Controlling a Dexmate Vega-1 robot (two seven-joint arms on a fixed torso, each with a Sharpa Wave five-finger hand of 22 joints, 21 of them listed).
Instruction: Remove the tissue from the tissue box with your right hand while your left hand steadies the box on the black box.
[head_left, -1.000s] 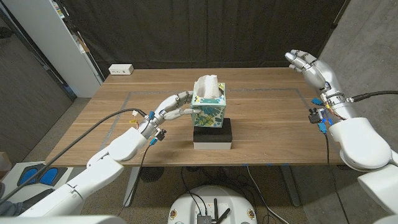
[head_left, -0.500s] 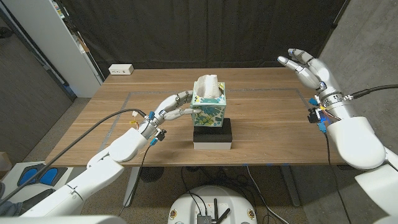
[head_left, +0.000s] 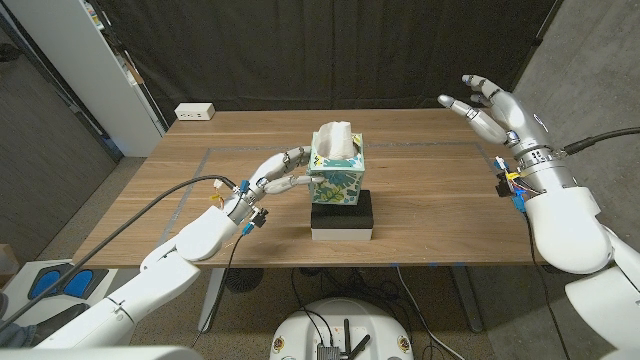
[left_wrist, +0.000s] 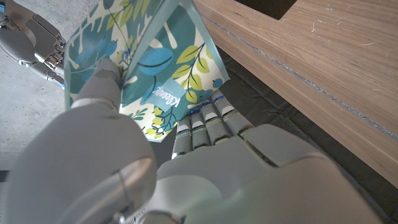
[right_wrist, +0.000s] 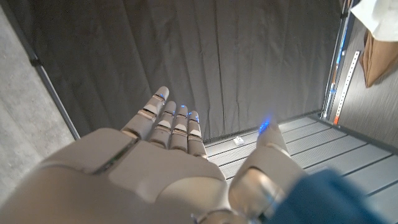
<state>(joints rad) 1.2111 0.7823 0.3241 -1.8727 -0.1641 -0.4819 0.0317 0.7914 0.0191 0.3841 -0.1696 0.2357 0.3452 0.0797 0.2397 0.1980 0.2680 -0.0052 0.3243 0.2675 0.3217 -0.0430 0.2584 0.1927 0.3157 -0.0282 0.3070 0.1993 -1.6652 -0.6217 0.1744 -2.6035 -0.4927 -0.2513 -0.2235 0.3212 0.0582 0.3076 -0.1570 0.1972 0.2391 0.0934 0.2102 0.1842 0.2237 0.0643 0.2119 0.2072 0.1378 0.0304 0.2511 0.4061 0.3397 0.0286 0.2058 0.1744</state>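
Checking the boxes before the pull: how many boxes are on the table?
1: the black box at the table's middle, with the floral tissue box held above it. The left hand holds the tissue box's side. The white block at the far edge isn't counted.

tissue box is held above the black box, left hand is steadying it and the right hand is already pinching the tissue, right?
Not quite. In the head view the right hand is raised over the table's far right corner, open, well apart from the tissue. The rest holds: the tissue box is held above the black box, and the left hand holds its side.
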